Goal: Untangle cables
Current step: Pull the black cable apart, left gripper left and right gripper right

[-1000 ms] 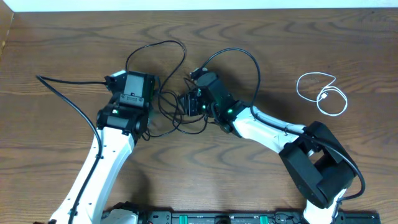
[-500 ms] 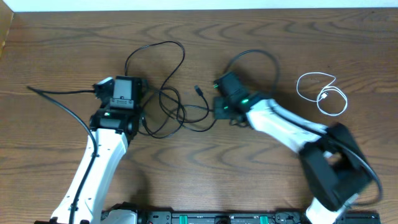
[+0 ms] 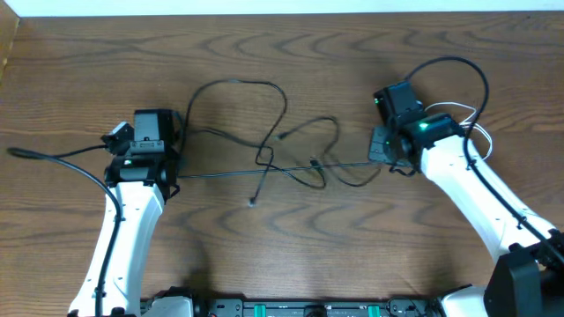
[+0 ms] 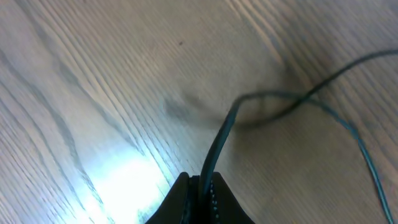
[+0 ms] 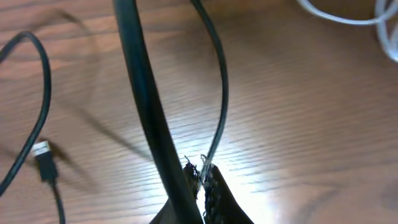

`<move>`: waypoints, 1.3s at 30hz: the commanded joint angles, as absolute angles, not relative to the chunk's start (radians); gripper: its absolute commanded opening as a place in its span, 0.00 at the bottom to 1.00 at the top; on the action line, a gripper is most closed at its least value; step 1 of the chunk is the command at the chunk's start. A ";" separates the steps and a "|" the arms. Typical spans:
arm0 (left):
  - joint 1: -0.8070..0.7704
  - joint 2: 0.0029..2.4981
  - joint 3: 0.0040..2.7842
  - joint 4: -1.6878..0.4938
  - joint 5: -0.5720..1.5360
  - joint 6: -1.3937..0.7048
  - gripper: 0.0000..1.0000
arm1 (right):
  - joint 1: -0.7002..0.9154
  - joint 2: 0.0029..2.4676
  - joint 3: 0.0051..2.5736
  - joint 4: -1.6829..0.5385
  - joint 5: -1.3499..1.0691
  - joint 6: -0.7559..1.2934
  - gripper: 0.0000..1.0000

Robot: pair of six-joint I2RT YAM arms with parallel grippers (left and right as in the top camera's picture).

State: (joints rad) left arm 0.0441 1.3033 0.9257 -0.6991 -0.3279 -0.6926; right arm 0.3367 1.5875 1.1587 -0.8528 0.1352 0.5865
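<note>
Two hands are each pinched shut on a thin black cord, so you are mid-pull, not finished. Nearest the front edge of the worktop [image 3: 291,255], left of centre, lies one loose plug end [image 3: 253,202] with its cord rising toward the middle.

Next comes the stretched strand [image 3: 220,175]. It runs straight across the middle, from the left hand [image 4: 202,190], clamped on it toward the left edge, to the right hand [image 5: 200,180], clamped on a thin cord toward the right edge. You appear to hold one and the same cord at both ends, and a long slack tail of it still curls back from the right hand.

Just beyond it, at the centre, the black cables [image 3: 304,150] cross each other and the strand in a small cluster of loops. Whether a true knot sits there is too small to tell. Near the right edge the white cable [image 5: 348,20] lies coiled by itself, partly hidden under your right arm from overhead and apparently clear of the black ones. Farthest back, one big slack loop [image 3: 238,84] arcs toward the far edge.

So the white cable looks done and one black strand is nearly free. You have the centre cluster left to open and the remaining black cords to lay apart.
</note>
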 commanded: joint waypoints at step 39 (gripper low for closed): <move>0.237 1.302 0.900 -0.655 -0.112 -0.701 0.08 | 0.160 1.574 1.163 -0.751 -0.195 0.421 0.01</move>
State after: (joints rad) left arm 0.2295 1.3033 0.9062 -0.6628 -0.1459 -0.7204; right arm 0.1398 1.5875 1.1587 -0.7532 -0.1593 0.4385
